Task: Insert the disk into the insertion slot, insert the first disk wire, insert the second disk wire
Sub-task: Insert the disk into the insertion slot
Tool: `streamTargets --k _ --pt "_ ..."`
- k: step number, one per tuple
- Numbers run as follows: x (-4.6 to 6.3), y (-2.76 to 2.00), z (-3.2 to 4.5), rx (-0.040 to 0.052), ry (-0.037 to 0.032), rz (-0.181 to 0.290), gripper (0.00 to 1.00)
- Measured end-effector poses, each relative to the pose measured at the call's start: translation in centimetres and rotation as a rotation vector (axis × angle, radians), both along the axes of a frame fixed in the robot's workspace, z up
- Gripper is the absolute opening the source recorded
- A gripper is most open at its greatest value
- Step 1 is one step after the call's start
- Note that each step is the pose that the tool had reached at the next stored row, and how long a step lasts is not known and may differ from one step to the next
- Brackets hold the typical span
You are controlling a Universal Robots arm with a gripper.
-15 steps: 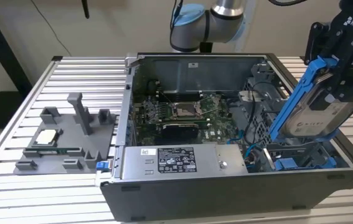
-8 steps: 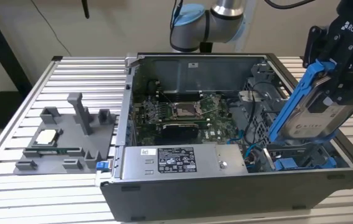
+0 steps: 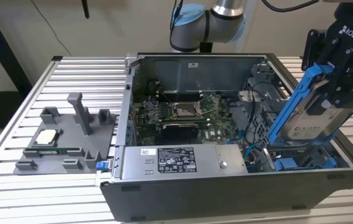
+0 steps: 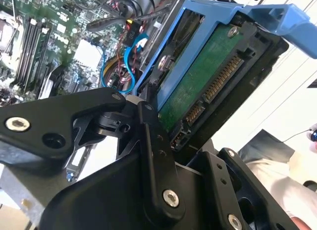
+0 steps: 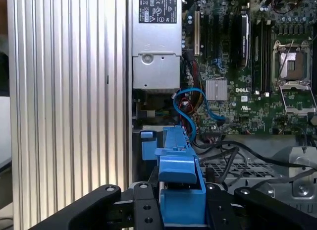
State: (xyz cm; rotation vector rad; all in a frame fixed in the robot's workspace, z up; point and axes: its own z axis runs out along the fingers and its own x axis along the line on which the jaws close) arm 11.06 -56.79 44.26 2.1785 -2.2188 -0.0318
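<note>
In the exterior view the black gripper (image 3: 335,88) hangs over the open computer case (image 3: 226,196) at about its three o'clock, fingers pinching the disk (image 3: 307,114) across its blue caddy frame; the disk stands steeply tilted, upper end between the fingers toward one o'clock, lower end toward seven o'clock, just above the insertion slot (image 3: 302,161) with its blue fittings and not yet in it; in the second wrist view one finger (image 4: 151,141) presses the caddy's edge, the disk's green circuit board (image 4: 203,76) facing the camera; in the first wrist view the caddy (image 5: 179,188) sits clamped between both fingers, the motherboard (image 5: 247,91) and grey power-supply box (image 5: 154,56) beyond; a grey fixture tray (image 3: 70,142) lies on the slatted table (image 3: 39,198) at the case's nine o'clock.
</note>
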Motion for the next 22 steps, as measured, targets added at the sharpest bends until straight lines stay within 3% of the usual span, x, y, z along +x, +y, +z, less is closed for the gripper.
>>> streamTargets --k 22 --pt "0.5 0.0 -1.39 -0.0001 0.0 0.0 0.33"
